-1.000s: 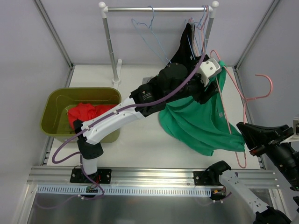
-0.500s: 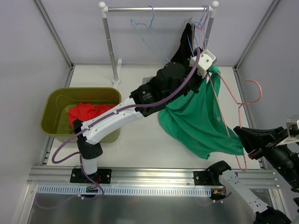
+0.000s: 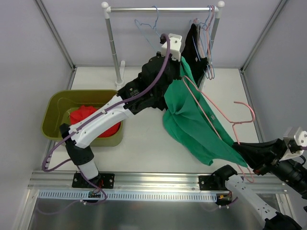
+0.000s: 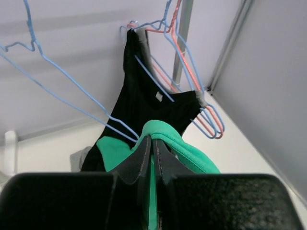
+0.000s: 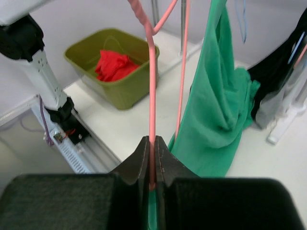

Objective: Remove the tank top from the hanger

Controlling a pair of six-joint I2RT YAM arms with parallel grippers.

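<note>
The green tank top (image 3: pixel 196 122) hangs stretched between my two grippers, partly draped over the pink hanger (image 3: pixel 218 115). High up near the rail, my left gripper (image 3: pixel 180 61) is shut on a fold at the top's upper edge; the left wrist view shows the gripper (image 4: pixel 153 142) with green tank top fabric (image 4: pixel 184 151) pinched between its fingers. At the front right, my right gripper (image 3: pixel 238 146) is shut on the hanger's wire. The right wrist view shows the gripper (image 5: pixel 152 142) clamped on the pink hanger wire (image 5: pixel 151 81), with the tank top (image 5: pixel 218 110) hanging just right of it.
A clothes rail (image 3: pixel 158 9) at the back carries blue hangers (image 3: pixel 151 28), more hangers (image 3: pixel 209 28) and a black garment (image 3: pixel 194 45). Its post (image 3: pixel 113 48) stands at back left. An olive bin (image 3: pixel 55 115) holding red cloth (image 3: pixel 84 115) sits at the left.
My left gripper shut on the tank top and swung left and back toward the rail, pulling the fabric along the hanger. The right gripper and hanger shifted slightly down and left.
</note>
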